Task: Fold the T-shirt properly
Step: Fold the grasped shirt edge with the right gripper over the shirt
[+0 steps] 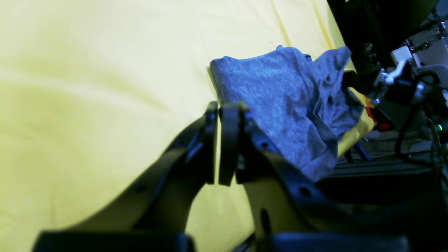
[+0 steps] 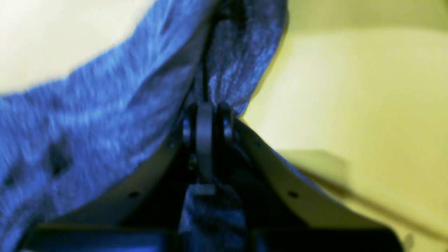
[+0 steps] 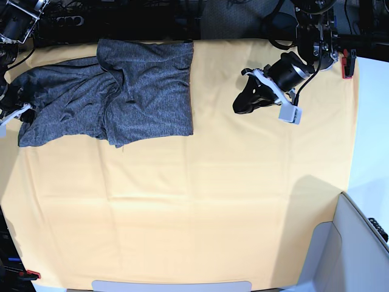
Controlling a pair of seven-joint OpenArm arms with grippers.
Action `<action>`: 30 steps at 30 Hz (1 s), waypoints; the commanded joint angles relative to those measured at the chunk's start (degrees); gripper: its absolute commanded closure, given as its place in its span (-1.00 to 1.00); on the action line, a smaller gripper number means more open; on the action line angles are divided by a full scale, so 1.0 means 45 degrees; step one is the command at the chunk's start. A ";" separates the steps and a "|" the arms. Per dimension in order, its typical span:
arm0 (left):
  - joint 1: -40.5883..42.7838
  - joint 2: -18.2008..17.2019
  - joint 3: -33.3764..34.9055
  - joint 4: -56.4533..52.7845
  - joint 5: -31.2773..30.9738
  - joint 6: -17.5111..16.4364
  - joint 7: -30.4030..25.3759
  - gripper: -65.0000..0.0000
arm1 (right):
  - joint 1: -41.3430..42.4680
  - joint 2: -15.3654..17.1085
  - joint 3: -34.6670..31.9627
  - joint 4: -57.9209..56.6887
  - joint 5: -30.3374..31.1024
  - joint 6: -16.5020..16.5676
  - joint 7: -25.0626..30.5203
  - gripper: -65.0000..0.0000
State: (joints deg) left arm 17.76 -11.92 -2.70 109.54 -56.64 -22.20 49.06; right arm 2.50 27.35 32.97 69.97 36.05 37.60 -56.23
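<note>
Yellow-orange cloth (image 3: pixel 200 201) is covering the whole work surface, lightly creased. Left gripper (image 1: pixel 218 147) is hovering above bare cloth with its jaws pressed together on nothing; in the base view it is sitting toward the far right (image 3: pixel 240 104), well apart from the garment. Right gripper (image 2: pixel 204 115) is pinching the T-shirt (image 2: pixel 87 122), dark fabric bunching up on both sides of the closed jaws; the wrist picture is blurred. In the base view this gripper (image 3: pixel 17 109) is sitting at the left edge, at the shirt's outer end. The T-shirt (image 3: pixel 121 97) is lying rumpled and partly folded at the far left corner of the cloth, flat except where pinched.
</note>
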 commanded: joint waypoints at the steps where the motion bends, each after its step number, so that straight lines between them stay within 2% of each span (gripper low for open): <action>1: -0.0068 -0.0076 -0.0035 0.0186 -0.0238 -0.0098 -0.0284 0.99 | -0.0097 -0.0169 -0.0147 0.0655 0.0594 0.0532 -0.0526 1.00; 9: -0.0068 -0.0076 -0.0094 0.0186 -0.0238 -0.0098 -0.0284 0.99 | -0.1543 -0.0853 -0.0147 0.4601 0.0594 0.0522 -0.0545 1.00; 18: -0.0049 -0.0095 -0.0113 0.0186 -0.0238 -0.0098 -0.0284 0.99 | -0.2520 -0.2201 -0.0187 0.8724 0.0594 0.0522 -0.0624 1.00; 21: -0.0049 -0.0095 -0.0113 0.0186 -0.0238 -0.0098 -0.0284 0.99 | -0.2578 -0.2357 -0.0948 0.9485 0.0594 0.0503 -0.0624 1.00; 27: -0.0049 -0.0115 -0.0113 0.0186 -0.0238 -0.0098 -0.0284 0.99 | -0.2285 -0.2416 -0.3527 0.9778 0.0594 0.0444 -0.0565 1.00; 30: -0.0049 -0.0115 -0.0113 0.0186 -0.0238 -0.0098 -0.0284 0.99 | -0.1914 -0.2435 -0.4817 0.9857 0.0320 -0.0298 -0.0545 1.00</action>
State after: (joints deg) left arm 17.78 -12.05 -2.96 109.49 -56.55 -22.09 49.08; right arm -6.92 15.77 11.00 113.03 37.21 36.49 -60.34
